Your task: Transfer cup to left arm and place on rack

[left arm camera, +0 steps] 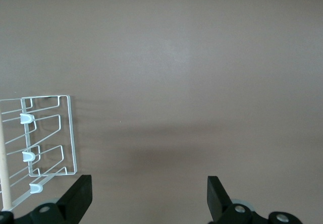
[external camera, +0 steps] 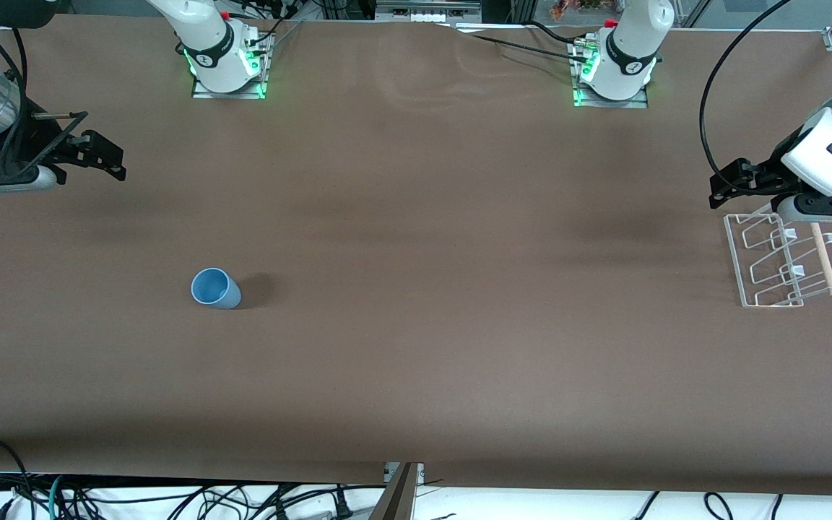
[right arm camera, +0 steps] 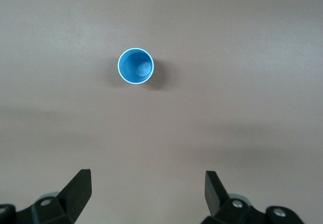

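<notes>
You see the cup (external camera: 215, 289) upright on the table (external camera: 416, 375) toward the right arm's end, well apart from the rack (external camera: 784, 261) at the left arm's end. The frame edges cut off both arms. The right gripper (external camera: 102, 159) and left gripper (external camera: 730, 189) hover with jaws released wide, holding nothing.

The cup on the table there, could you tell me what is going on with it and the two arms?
Nothing is being handled yet. The cup stands upright and alone on the table, toward the right arm's end. The right pincer hangs open above that end, well away from the cup. The left pincer is open too, hanging high above the table at the left arm's end. The rack holds nothing.
</notes>
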Controlling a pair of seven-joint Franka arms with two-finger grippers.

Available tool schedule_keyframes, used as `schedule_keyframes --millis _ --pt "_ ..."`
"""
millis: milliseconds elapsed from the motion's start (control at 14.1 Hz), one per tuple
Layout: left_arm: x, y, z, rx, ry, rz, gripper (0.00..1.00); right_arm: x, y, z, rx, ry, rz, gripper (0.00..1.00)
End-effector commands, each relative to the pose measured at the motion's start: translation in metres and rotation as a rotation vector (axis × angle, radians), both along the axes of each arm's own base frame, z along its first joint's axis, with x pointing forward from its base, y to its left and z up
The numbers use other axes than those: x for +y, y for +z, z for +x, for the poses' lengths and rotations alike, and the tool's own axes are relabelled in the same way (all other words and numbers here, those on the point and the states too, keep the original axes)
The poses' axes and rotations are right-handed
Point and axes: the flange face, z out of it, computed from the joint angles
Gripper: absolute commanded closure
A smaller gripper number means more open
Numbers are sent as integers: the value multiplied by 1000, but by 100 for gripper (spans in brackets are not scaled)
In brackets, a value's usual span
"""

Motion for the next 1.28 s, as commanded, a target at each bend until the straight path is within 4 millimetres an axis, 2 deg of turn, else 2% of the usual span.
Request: schedule_keyframes --millis 0,996,1209 --pt "1 6 -5 1 -5 -19 0 2 7 2 3 6 9 1" --pt "2 6 -5 1 -5 -19 0 9 4 -3 39 18 5 1" --pt "2 6 -5 1 -5 -19 0 9 -7 1 58 21 4 1"
